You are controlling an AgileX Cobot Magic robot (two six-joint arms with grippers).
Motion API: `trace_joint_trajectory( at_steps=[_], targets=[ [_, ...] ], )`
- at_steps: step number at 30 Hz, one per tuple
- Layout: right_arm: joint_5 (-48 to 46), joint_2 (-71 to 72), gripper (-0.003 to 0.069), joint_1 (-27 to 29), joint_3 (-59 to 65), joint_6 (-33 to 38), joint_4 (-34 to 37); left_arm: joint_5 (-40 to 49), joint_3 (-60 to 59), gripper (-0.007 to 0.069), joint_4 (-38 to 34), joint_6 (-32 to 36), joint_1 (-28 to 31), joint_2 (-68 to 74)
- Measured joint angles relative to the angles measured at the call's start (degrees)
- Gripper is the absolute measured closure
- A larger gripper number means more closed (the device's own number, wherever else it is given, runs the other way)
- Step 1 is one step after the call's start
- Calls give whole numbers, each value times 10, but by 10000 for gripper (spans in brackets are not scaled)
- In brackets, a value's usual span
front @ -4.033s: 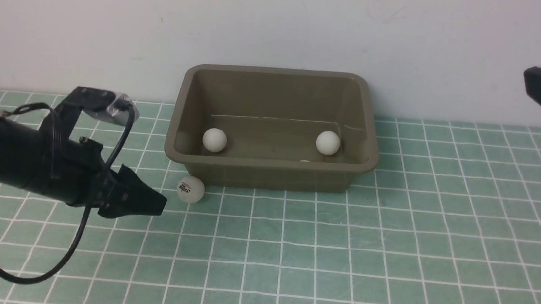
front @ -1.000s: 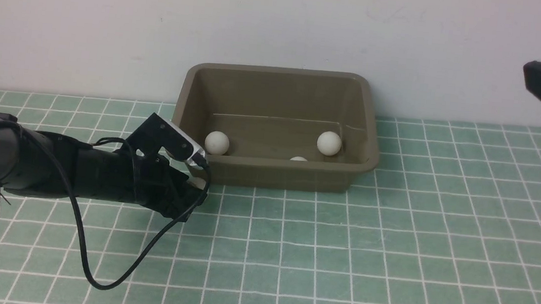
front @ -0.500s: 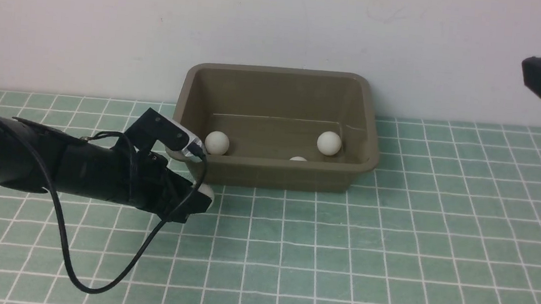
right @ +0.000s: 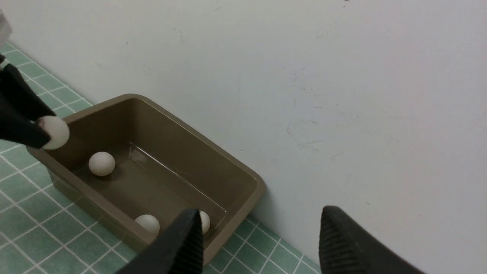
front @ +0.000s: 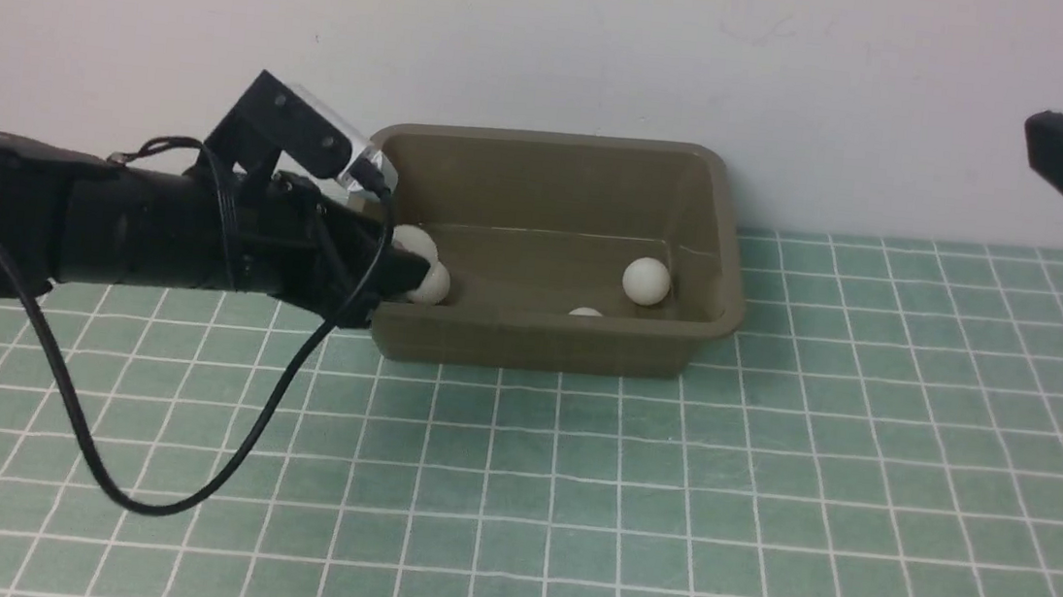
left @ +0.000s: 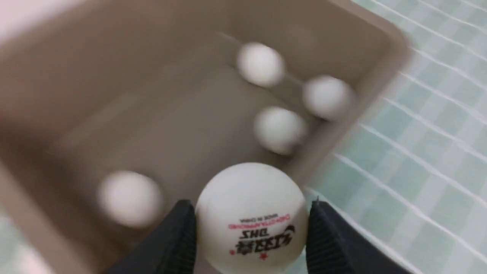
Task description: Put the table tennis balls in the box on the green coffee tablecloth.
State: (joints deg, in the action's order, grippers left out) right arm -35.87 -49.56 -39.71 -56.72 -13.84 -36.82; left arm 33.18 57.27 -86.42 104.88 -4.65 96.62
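My left pincer point(left: 252, 213) is pinching the held ball point(left: 251, 232) by its sides, one black finger on each flank. My left wrist view alone gives me its print, which stands upside down there. It reads "DHS" in black letters next to black Chinese characters I cannot make out, with a small red line that looks like "MADE IN CHINA" and a red star. The other views show none of this. From the front only the top of this ball peeks over my fingers, and my right wrist view sees a plain white round at my fingertips.

The held ball hangs at the rim of the left end of the olive-brown box point(front: 537, 340), off its floor. The box stands on the green checked cloth point(front: 667, 507), close to the white wall point(front: 557, 38).

Though blurred, my left wrist view shows four more in the box: a lone ball point(left: 129, 198) near my end and a trio of balls point(left: 279, 129) at the far end. The front view finds only three of these, one of them a mere sliver behind the front wall. My right wrist view also finds three, one half hidden by my own finger. I can read no print on any of them.

My right pincer point(right: 261, 213) is spread wide with nothing between its fingers. It is held up off the cloth, well apart from the box on its right side. A black cable point(front: 132, 499) droops in a loop from my left arm above the cloth.
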Motion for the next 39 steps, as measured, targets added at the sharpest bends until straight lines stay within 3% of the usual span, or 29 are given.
trace_joint_trajectory(
  at_steps=[3, 7, 8, 15, 21, 24, 28, 30, 32, 34, 39],
  targets=[
    [0, 0, 274, 0, 0, 0, 4, -23, 11, 293, -42, 47, 0, 15],
    [0, 0, 274, 0, 0, 0, 8, -35, 68, 293, -103, 221, 0, 94],
    [0, 0, 274, 0, 0, 0, 8, -27, 87, 293, -105, 236, 0, 119],
    [0, 0, 274, 0, 0, -1, 8, -16, 140, 288, -106, 233, 0, 181],
    [1, 0, 274, 0, 0, -1, 8, -66, 145, 162, -106, 151, 0, 155],
    [1, 0, 274, 0, 0, -1, 8, -82, 145, 152, -94, 113, 0, 128],
    [1, 0, 274, 0, 0, -1, 8, -61, 146, 163, 32, -65, 21, 27],
    [1, 0, 274, 0, 0, -1, 8, -7, 146, 179, 90, -144, 38, 2],
    [1, 0, 274, 0, 0, -1, 8, 11, 146, 184, 115, -176, 43, -5],
    [1, 0, 274, 0, 0, -1, 8, 86, 146, 212, 202, -272, 65, -27],
    [1, 0, 274, 0, 0, -1, 10, 118, 146, 253, 331, -365, 99, -44]
  ],
)
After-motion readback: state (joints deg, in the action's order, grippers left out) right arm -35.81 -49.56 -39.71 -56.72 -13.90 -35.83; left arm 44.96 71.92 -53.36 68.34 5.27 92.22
